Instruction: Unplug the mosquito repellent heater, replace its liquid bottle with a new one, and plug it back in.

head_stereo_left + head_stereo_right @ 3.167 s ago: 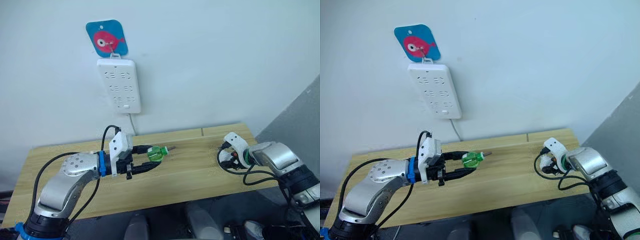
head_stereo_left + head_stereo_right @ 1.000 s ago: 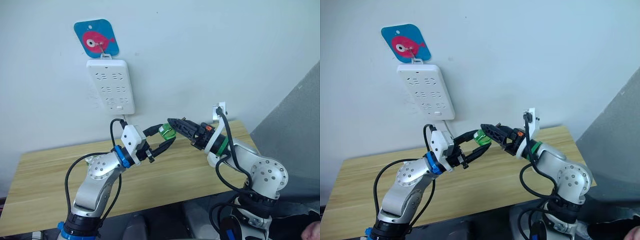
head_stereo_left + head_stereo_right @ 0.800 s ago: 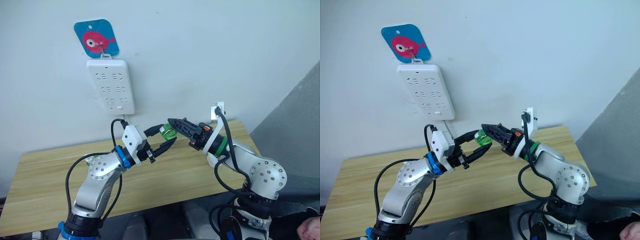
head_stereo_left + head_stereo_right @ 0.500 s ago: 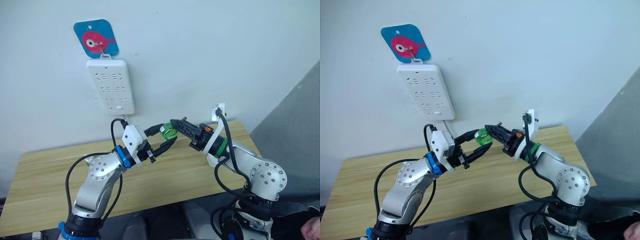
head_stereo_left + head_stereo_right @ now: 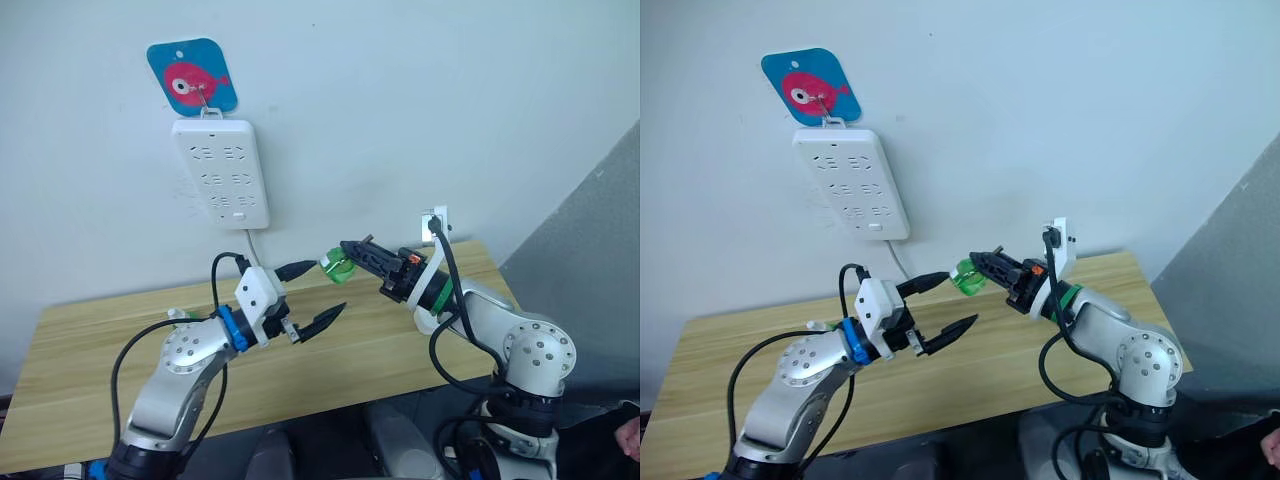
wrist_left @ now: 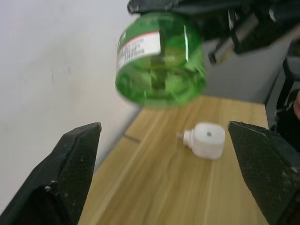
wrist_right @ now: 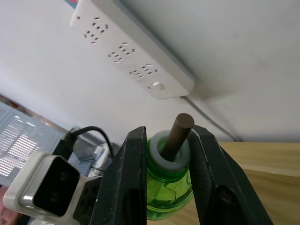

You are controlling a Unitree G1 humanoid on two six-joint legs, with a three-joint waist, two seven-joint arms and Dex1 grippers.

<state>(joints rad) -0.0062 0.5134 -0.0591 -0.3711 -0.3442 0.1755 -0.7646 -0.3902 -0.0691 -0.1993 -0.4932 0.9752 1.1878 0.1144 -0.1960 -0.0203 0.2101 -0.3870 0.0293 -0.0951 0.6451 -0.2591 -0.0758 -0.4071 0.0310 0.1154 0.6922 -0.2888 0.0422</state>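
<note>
Bright, even indoor light; white wall [image 5: 400, 100] evenly lit, no glare. Soft shadow below the power strip [image 5: 221, 185], upper left of frame. Head views sharp across the frame. Left wrist view: green bottle [image 6: 161, 61] at top blurred, black fingers [image 6: 61, 178] at lower corners soft. Right wrist view crisp

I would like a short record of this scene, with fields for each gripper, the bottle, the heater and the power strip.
left gripper: open, holding nothing, just short of the bottle
right gripper: shut on the green bottle's neck
green bottle: in the air above the table, wick showing
heater: lying on the wooden table, unplugged
power strip: hanging on the wall, no plug in its sockets
</note>
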